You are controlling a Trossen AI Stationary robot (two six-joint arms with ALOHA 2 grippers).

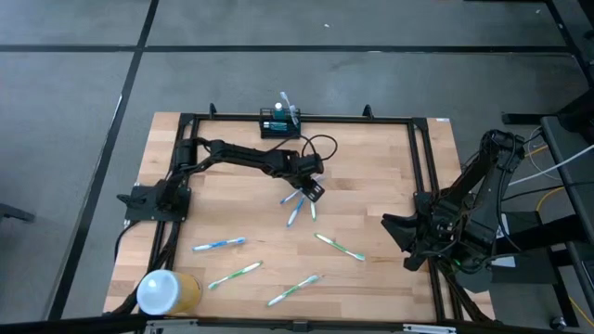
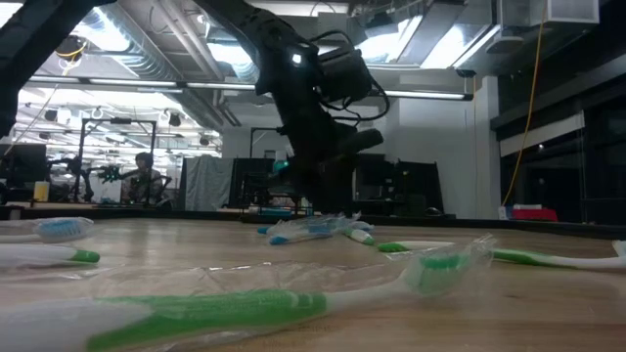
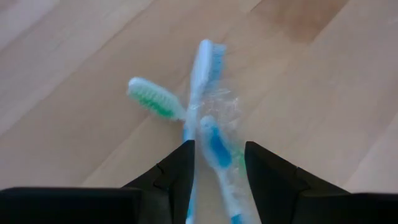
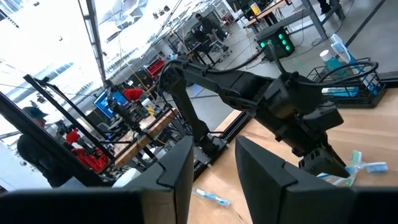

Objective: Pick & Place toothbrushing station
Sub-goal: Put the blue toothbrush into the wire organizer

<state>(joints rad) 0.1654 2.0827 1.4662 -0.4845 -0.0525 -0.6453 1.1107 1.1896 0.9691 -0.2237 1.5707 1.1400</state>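
Near the table's centre, the left gripper (image 1: 313,190) hangs over a small heap of brushes (image 1: 296,206), its fingers (image 3: 177,177) parted around a blue brush (image 3: 214,146), not visibly clamped. At twelve o'clock sits the rack (image 1: 279,124). Off at three o'clock, the right gripper (image 4: 211,165) waits part-open, holding nothing.

My left gripper (image 1: 314,191) hangs over crossed plastic toothbrushes (image 1: 296,206) mid-table; the black slotted holder rack (image 1: 279,125) sits at the far edge.
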